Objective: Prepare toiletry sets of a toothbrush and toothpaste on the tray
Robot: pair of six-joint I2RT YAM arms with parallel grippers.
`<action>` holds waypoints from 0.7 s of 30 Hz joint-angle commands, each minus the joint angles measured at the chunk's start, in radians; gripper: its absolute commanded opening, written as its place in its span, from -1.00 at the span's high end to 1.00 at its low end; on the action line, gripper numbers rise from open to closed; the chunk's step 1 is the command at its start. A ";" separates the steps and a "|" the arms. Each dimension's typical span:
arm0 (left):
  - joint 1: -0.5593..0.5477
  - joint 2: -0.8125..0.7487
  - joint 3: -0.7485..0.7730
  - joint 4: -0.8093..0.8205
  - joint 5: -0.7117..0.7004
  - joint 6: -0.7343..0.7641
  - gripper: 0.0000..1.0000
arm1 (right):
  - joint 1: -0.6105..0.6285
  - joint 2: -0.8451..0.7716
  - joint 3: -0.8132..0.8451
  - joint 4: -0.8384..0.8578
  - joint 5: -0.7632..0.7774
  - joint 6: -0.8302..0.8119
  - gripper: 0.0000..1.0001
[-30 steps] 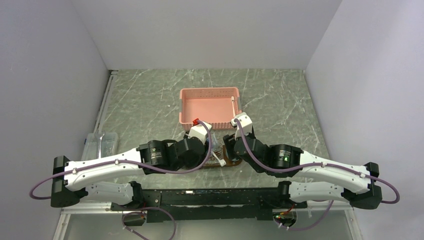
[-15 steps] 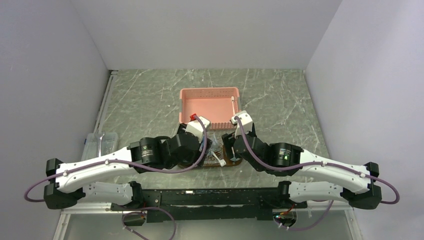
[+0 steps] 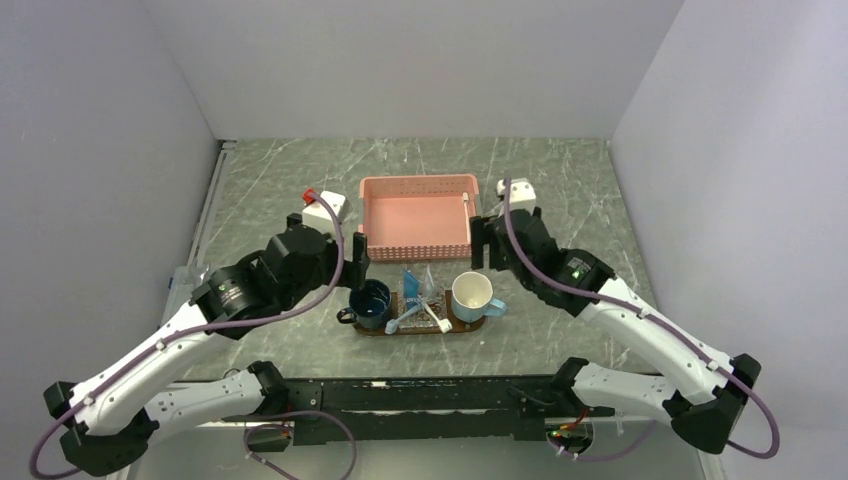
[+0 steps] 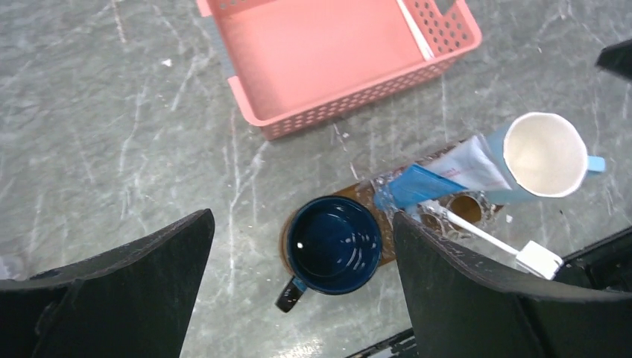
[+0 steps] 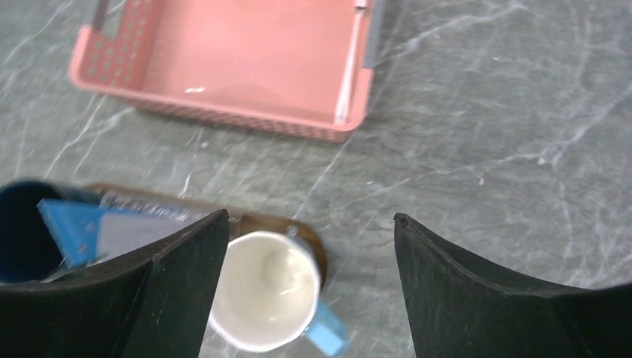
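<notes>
The dark-brown tray (image 3: 452, 325) lies at the near middle of the table. On it stand a dark-blue mug (image 3: 370, 303) at the left end and a light mug with a blue handle (image 3: 473, 296) at the right end. Between them lie blue toothpaste tubes (image 3: 413, 288) and a white toothbrush (image 3: 428, 317). My left gripper (image 3: 356, 264) is open and empty, above and left of the tray. My right gripper (image 3: 479, 246) is open and empty, above the tray's right end. In the left wrist view the blue mug (image 4: 332, 245), tubes (image 4: 417, 183) and toothbrush (image 4: 477, 232) lie below my open gripper (image 4: 302, 218).
The pink perforated basket (image 3: 372, 222) stands just beyond the tray, with one white toothbrush (image 3: 467, 204) along its right wall, also in the right wrist view (image 5: 350, 67). A clear dish (image 3: 180, 281) at the left edge is mostly hidden by my left arm.
Both arms have pulled back from over the tray, left arm to the left, right arm to the right. The mugs, tubes and toothbrush on the tray are now uncovered.
</notes>
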 commanded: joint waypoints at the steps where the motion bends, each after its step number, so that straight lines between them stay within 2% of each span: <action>1: 0.086 -0.039 0.011 0.008 0.029 0.077 -0.99 | -0.172 -0.001 0.036 0.083 -0.119 -0.027 -0.68; 11: 0.308 -0.048 0.001 0.047 0.121 0.108 -0.99 | -0.528 -0.040 -0.013 0.143 -0.367 -0.014 -0.83; 17: 0.400 -0.013 0.053 0.015 0.134 0.121 -0.99 | -0.589 -0.072 -0.039 0.157 -0.304 -0.004 -0.89; 21: 0.468 -0.038 0.034 0.041 0.147 0.164 -0.99 | -0.593 -0.127 -0.071 0.182 -0.278 -0.016 -0.94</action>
